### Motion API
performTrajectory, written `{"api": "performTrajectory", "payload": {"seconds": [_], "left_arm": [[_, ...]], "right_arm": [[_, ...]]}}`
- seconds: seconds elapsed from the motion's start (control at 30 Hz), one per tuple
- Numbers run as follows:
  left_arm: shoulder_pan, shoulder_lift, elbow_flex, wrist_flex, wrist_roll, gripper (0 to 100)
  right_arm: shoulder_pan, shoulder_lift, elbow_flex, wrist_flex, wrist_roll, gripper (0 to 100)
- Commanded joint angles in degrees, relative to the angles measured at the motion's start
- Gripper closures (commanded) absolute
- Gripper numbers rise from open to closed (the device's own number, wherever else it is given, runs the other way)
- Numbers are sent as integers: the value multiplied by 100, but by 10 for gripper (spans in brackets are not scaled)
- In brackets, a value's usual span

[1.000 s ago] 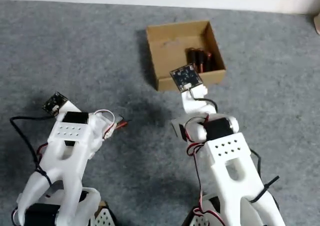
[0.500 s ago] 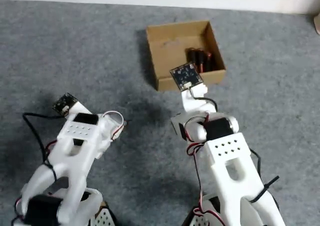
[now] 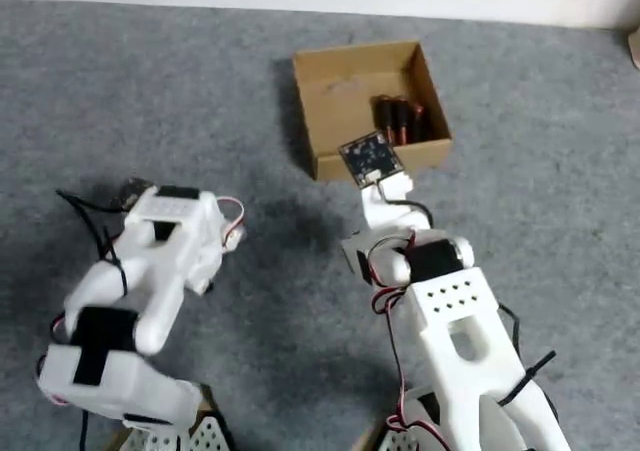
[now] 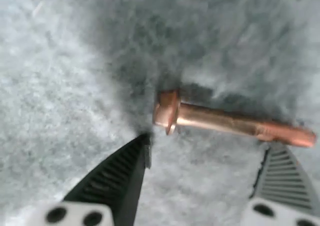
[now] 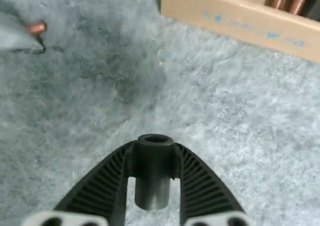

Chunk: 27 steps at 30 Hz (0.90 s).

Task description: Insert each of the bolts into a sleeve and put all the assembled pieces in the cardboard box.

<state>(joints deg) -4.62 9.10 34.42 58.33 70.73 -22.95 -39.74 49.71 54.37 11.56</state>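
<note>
Bolt [image 4: 220, 120], copper-coloured with flanged head, flat on felt [image 4: 60, 60] beyond wide left fingers [image 4: 120, 171]; black sleeve [image 5: 154, 173] tight between right fingers [image 5: 107, 183].

The left arm [image 3: 160, 251] folds back toward its base and pitches its wrist downward. The left gripper [image 4: 207, 146] now hangs, jaws apart, over the bolt [image 4: 225, 122]. The right arm [image 3: 440, 291] stays where it was.

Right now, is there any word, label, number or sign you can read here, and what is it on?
Nothing here can be read.
The blue marks on the outer wall of the cardboard box: too blurred to read.
The bolt, the sleeve and the grey mat: no text visible.
</note>
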Motion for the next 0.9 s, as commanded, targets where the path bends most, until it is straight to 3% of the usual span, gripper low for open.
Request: {"api": "performTrajectory", "payload": {"seconds": [0.0,0.17,0.5,0.6,0.87], "left_arm": [[-57,505,-875,-88,44,673],[277,585,-1481,721,44,673],[207,637,-3275,2585,105,673],[180,646,-3196,2664,431,673],[207,585,-3222,2813,448,673]], "right_arm": [[-189,-136,-31,-145,62,993],[-171,-136,-31,-145,62,993],[-171,-136,-31,-145,62,993],[-171,-136,-31,-145,62,993],[-171,-136,-31,-145,70,993]]}}
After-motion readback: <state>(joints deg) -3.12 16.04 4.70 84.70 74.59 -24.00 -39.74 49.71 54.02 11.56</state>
